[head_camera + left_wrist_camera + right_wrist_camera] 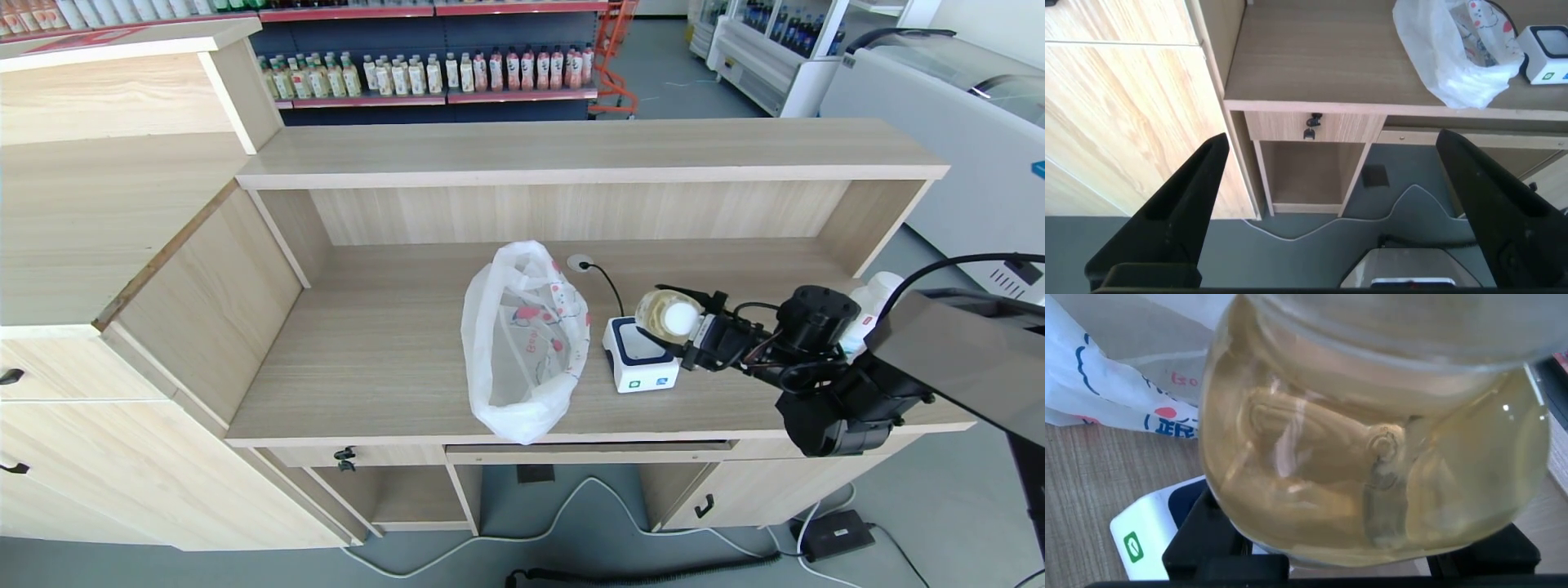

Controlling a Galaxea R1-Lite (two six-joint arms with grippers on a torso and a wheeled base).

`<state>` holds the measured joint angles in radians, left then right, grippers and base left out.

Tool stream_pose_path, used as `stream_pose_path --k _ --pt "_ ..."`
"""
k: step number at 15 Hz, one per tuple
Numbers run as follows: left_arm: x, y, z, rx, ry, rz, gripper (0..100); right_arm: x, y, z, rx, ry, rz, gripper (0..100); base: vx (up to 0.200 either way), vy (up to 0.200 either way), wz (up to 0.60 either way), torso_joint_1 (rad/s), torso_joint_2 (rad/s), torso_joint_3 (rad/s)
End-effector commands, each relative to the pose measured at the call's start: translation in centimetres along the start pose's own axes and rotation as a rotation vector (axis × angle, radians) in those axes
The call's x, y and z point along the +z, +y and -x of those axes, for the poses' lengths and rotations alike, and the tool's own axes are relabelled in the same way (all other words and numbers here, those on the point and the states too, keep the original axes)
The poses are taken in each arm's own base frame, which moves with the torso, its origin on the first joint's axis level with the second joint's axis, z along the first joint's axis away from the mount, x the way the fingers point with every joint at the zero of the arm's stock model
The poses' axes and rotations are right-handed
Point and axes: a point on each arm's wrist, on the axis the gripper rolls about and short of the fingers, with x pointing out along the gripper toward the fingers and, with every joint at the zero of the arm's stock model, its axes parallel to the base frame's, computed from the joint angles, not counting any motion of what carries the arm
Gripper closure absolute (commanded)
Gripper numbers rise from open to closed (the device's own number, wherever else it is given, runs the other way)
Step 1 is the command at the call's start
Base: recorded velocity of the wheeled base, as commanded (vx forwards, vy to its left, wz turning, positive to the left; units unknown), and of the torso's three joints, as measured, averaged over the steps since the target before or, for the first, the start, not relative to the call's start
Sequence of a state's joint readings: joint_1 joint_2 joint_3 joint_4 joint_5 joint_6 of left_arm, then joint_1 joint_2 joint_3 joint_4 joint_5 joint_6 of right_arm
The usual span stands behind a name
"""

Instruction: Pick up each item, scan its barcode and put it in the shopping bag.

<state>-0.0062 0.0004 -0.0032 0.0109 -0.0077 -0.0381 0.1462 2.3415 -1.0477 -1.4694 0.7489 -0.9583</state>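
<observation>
Bottle (678, 314): clear, full of pale yellow liquid, white cap; probably fairly heavy, smooth and slippery, best gripped round its body.
Right hand (663, 318): clamped on the bottle's body, holding it just above the scanner (639, 359), near the shopping bag (526, 343).
Left hand (1331, 220): spread apart, low beside the worktop (384, 351).

Wood counter (384, 351) w/ shopping bag (522, 327), scanner (642, 369) just beside.

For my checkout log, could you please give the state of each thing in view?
bottle: capped, held above the scanner
right gripper: shut on the bottle
left gripper: open, empty
shopping bag: mouth open, on the counter
scanner: flat on the counter, cable attached
</observation>
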Motion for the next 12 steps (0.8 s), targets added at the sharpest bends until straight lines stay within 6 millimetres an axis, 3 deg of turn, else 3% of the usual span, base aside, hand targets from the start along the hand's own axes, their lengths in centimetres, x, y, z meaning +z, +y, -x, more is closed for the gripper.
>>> stream_pose_path --k 1,5,7,8,10,12 --pt "0.0 0.0 0.0 0.000 0.000 0.000 0 0.4 -0.5 0.3 -0.011 -0.002 -0.001 100 0.000 0.000 0.00 0.000 0.00 0.000" --pt "0.0 0.0 0.0 0.000 -0.002 0.000 0 2.0 -1.6 1.9 -0.046 -0.009 -0.060 100 0.000 0.000 0.00 0.000 0.00 0.000" --pt "0.0 0.0 0.0 0.000 0.000 0.000 0 3.3 -4.6 4.5 -0.129 0.027 -0.128 100 0.000 0.000 0.00 0.000 0.00 0.000" --pt "0.0 0.0 0.0 0.000 0.000 0.000 0 4.5 -7.0 5.9 -0.188 0.038 -0.149 100 0.000 0.000 0.00 0.000 0.00 0.000" --pt "0.0 0.0 0.0 0.000 0.000 0.000 0 8.8 -11.1 8.9 -0.341 0.128 -0.294 100 0.000 0.000 0.00 0.000 0.00 0.000" --pt "0.0 0.0 0.0 0.000 0.000 0.000 0 14.5 -12.5 14.1 -0.581 0.406 -0.531 100 0.000 0.000 0.00 0.000 0.00 0.000"
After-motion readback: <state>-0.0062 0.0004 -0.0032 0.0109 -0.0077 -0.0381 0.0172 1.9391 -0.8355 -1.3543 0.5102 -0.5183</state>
